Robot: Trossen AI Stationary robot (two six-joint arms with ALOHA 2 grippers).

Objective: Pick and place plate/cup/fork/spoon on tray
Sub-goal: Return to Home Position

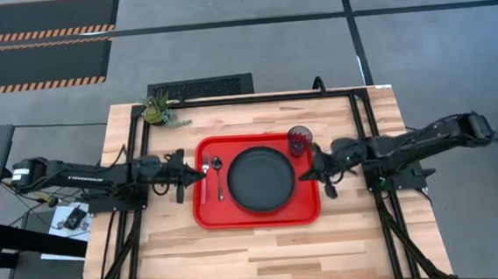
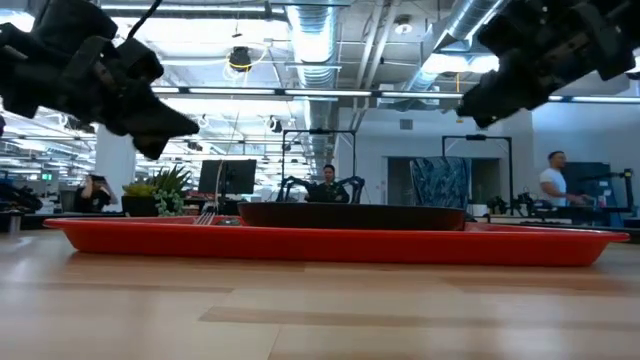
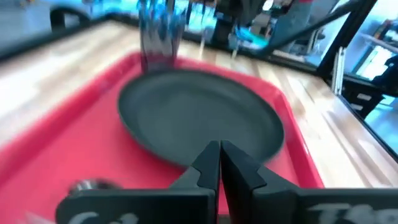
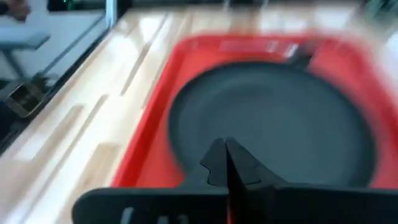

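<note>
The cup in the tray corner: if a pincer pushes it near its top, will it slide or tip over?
It would probably tip: the cup stands upright and looks taller than wide in the left wrist view. It seems see-through, so likely light and possibly fragile. The tray rim beside it may stop a low slide.

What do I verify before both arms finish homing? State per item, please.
1. Plate flat inside the tray: ok.
2. Fork and spoon side by side on the tray, left of the plate: ok.
3. Cup at the tray's far right corner, apart from the right arm: ok. Fully inside the rim: ok.
4. Left gripper shut and holding nothing: ok.
5. Right gripper shut and holding nothing: ok.
6. Both grippers raised above the tray's edges in the low view, touching nothing: ok.
</note>
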